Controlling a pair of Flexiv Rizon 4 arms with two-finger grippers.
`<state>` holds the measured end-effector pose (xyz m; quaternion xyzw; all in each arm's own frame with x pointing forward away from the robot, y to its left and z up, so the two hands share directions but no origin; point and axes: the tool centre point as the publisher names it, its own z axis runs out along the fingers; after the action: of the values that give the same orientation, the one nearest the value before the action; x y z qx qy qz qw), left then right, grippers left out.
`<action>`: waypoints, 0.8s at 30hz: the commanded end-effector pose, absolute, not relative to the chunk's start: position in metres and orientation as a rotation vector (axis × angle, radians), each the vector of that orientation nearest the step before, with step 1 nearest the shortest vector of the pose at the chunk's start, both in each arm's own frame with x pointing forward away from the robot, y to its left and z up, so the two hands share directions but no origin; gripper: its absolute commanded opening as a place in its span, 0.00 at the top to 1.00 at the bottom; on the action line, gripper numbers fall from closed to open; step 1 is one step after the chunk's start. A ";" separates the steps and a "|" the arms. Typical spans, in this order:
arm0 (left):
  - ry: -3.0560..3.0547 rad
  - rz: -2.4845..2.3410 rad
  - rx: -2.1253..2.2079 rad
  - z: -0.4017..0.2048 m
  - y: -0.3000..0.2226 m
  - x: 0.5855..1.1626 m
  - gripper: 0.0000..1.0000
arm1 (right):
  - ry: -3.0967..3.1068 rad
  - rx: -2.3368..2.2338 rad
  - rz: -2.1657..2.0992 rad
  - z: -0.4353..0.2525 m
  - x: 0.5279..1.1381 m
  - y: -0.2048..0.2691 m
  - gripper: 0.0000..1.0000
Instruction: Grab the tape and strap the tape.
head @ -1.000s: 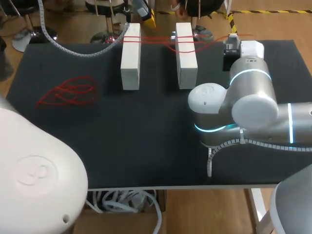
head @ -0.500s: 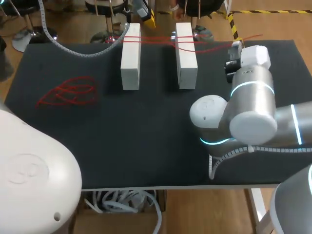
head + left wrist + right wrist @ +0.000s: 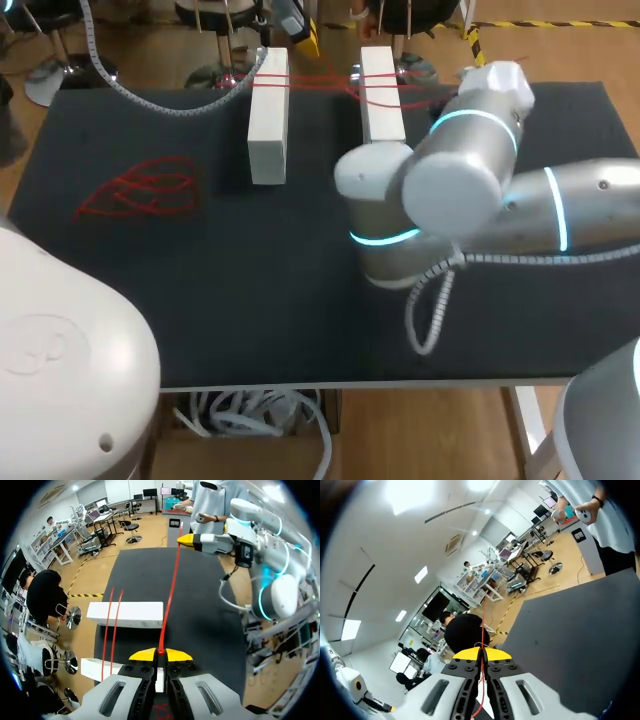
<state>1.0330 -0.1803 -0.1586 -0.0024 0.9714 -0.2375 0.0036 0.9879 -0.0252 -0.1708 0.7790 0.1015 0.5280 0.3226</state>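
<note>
Thin red tape (image 3: 170, 585) runs taut from my left gripper (image 3: 161, 653), which is shut on one end, to my right gripper (image 3: 193, 540) over the table's far side. In its own view my right gripper (image 3: 482, 653) is shut on the tape (image 3: 482, 625) too. More red strands (image 3: 320, 80) cross two white blocks, the left one (image 3: 267, 120) and the right one (image 3: 381, 95), which also show under my left gripper (image 3: 125, 614). My right arm (image 3: 450, 190) reaches over the table and hides part of the right block.
A loose tangle of red tape (image 3: 140, 188) lies on the black table (image 3: 250, 300) at the left. My left arm's white base (image 3: 60, 370) fills the near left corner. A grey cable (image 3: 425, 310) hangs from my right arm.
My right arm has swung left and toward the far edge, its elbow now in front of the right block. The tape strand by its gripper has moved left with it. The blocks have not moved.
</note>
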 end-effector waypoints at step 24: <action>3.048 -0.738 -0.009 -0.158 -0.181 1.033 1.00 | 0.697 1.237 1.373 -0.178 0.997 0.005 1.00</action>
<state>1.0326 -0.1800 -0.1587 -0.0023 0.9713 -0.2380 0.0034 0.9950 0.0014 -0.1677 0.6473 0.2471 0.5527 0.4631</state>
